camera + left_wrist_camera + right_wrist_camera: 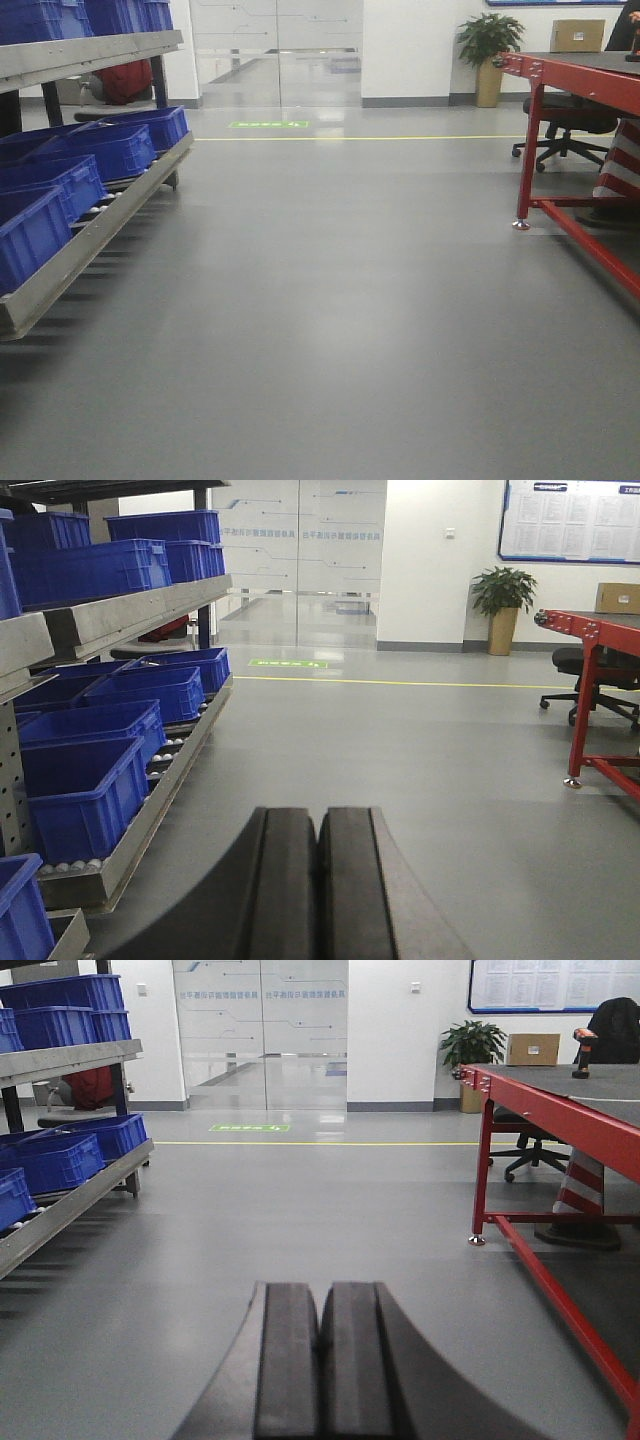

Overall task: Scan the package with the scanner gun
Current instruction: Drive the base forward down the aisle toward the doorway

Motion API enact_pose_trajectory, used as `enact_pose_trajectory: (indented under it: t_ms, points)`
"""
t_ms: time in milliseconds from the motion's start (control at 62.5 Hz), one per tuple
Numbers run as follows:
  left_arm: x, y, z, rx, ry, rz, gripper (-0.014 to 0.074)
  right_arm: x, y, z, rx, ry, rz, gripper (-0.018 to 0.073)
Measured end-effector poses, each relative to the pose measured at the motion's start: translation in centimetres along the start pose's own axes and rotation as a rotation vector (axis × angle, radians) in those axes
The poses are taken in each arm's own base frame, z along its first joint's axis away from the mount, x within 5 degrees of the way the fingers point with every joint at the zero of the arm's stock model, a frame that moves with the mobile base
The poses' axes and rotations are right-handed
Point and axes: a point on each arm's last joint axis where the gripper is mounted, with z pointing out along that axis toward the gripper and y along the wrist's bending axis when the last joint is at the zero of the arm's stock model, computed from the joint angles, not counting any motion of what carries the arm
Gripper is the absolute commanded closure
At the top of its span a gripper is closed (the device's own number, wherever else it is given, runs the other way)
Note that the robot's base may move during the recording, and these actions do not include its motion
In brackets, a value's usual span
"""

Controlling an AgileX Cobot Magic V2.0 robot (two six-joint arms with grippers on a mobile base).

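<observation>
The package (532,1049), a tan cardboard box with a small white label, stands at the far end of the red-framed table (560,1100); it also shows in the front view (577,35) and the left wrist view (617,598). The scanner gun (583,1052), orange and black, stands upright on the same table to the box's right. My left gripper (318,825) is shut with nothing in it, just above table height over the grey floor and far from the table. My right gripper (320,1300) is likewise shut and empty, well short of the table.
A roller rack (90,215) with several blue bins (115,148) lines the left side. The red table's legs and floor bar (560,1300) run along the right, with an office chair (562,125), a striped cone (580,1190) and a potted plant (489,45) beyond. Glass doors (275,50) stand at the back.
</observation>
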Motion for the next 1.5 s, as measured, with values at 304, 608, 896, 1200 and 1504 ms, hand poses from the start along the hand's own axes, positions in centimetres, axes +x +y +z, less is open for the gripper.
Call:
enact_pose_trajectory:
  t_ms: [304, 608, 896, 1200, 1504]
  points:
    - [0.00, 0.00, 0.00, 0.000, 0.000, 0.000, 0.0687, 0.00, 0.00, 0.00, 0.000, 0.000, 0.000, 0.0727]
    - [0.00, 0.00, 0.00, 0.000, 0.000, 0.000, 0.0687, 0.00, 0.00, 0.00, 0.000, 0.000, 0.000, 0.0727]
    - [0.00, 0.00, 0.00, 0.000, 0.000, 0.000, 0.0687, 0.00, 0.00, 0.00, 0.000, 0.000, 0.000, 0.0727]
    - [0.00, 0.00, 0.00, 0.000, 0.000, 0.000, 0.0687, 0.00, 0.00, 0.00, 0.000, 0.000, 0.000, 0.0727]
    - [0.00, 0.00, 0.00, 0.000, 0.000, 0.000, 0.0687, 0.00, 0.00, 0.00, 0.000, 0.000, 0.000, 0.0727]
